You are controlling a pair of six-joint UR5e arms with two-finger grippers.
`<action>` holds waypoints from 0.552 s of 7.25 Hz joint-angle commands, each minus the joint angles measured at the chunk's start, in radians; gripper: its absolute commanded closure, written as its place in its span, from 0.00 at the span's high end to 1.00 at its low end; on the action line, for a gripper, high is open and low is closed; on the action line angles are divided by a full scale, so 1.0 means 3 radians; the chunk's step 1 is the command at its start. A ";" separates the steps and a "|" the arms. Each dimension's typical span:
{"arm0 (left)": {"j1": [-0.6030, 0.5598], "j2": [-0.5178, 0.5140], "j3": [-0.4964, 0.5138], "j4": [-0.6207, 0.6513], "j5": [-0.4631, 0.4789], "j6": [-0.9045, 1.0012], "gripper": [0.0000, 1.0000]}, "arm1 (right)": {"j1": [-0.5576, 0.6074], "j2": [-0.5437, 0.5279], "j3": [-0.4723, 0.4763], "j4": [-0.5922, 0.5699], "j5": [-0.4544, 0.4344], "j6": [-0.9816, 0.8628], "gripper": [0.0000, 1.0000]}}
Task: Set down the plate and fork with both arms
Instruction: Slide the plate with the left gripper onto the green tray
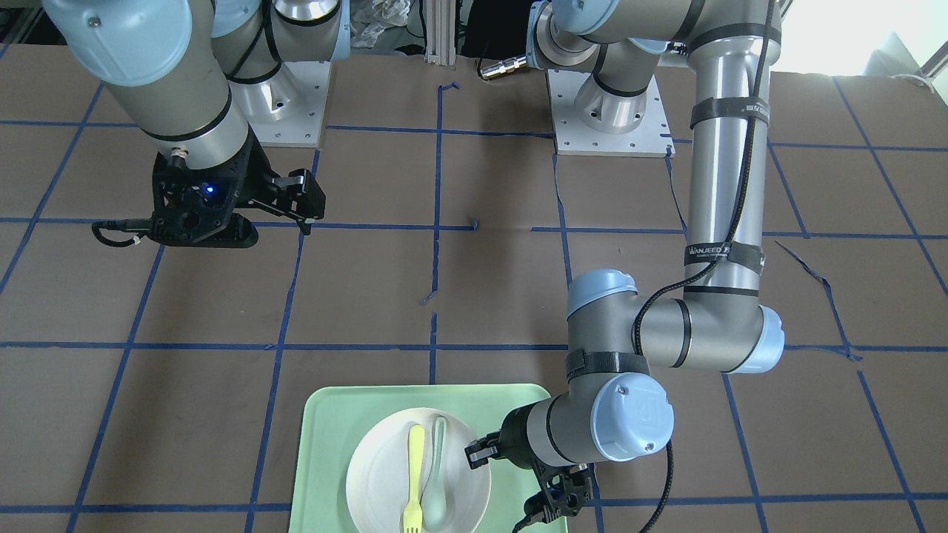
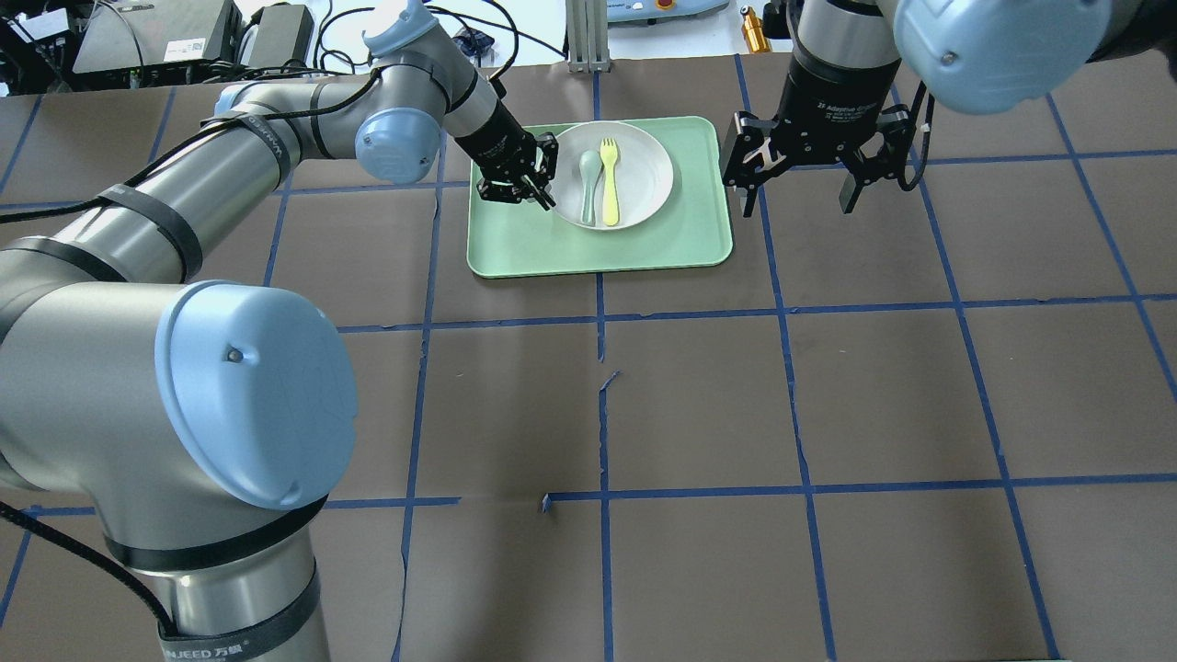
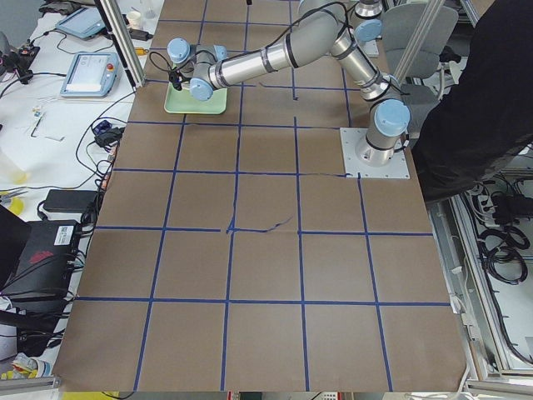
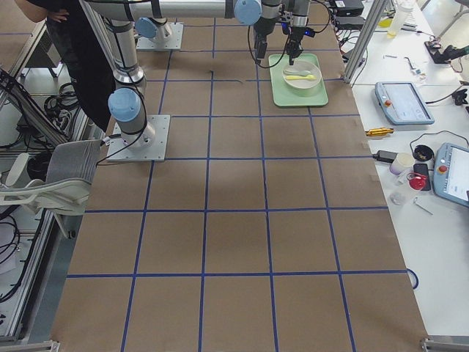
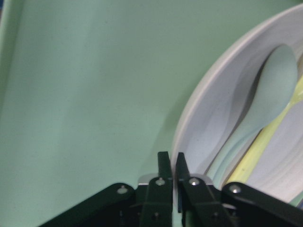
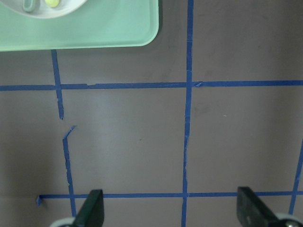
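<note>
The white plate (image 2: 639, 161) lies on the mint-green tray (image 2: 680, 234) at the far middle of the table. The pale-yellow fork (image 2: 609, 179) lies on the plate beside a grey-green spoon (image 2: 588, 184). My left gripper (image 2: 541, 188) is at the plate's left rim. In the left wrist view the gripper (image 5: 173, 158) has its fingers closed on the plate's rim (image 5: 199, 123), with the spoon (image 5: 277, 80) and fork (image 5: 265, 142) just beyond. My right gripper (image 2: 798, 191) is open and empty above the table, right of the tray; its wide-apart fingers (image 6: 92, 210) show in the right wrist view.
The table is brown paper marked with a blue tape grid (image 2: 602, 322). The tray's corner (image 6: 94, 30) shows in the right wrist view. The arm bases (image 1: 607, 111) stand on the robot's side. Side tables with tablets and cables (image 4: 399, 103) lie beyond the table's far edge.
</note>
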State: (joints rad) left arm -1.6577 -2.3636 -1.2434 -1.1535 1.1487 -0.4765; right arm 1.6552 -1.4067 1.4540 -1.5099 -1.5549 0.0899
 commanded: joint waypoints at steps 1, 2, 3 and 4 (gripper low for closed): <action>-0.0012 0.0030 -0.0135 0.0157 0.0006 -0.0043 0.79 | 0.0000 0.0000 -0.0004 -0.0059 -0.0007 -0.0003 1.00; -0.0012 0.0035 -0.0211 0.0411 0.0006 -0.0028 1.00 | 0.0000 0.0025 -0.0004 -0.0217 -0.0002 0.0012 1.00; -0.0012 0.0126 -0.0262 0.0500 0.0016 0.0008 1.00 | 0.0005 0.0112 -0.0065 -0.0259 -0.0017 0.0022 1.00; 0.0019 0.0253 -0.0293 0.0471 0.0057 0.0054 1.00 | 0.0005 0.0193 -0.0101 -0.0507 0.0013 0.0058 1.00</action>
State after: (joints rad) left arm -1.6591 -2.3258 -1.3161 -1.0245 1.1555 -0.4744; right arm 1.6560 -1.3768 1.4377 -1.5951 -1.5566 0.0976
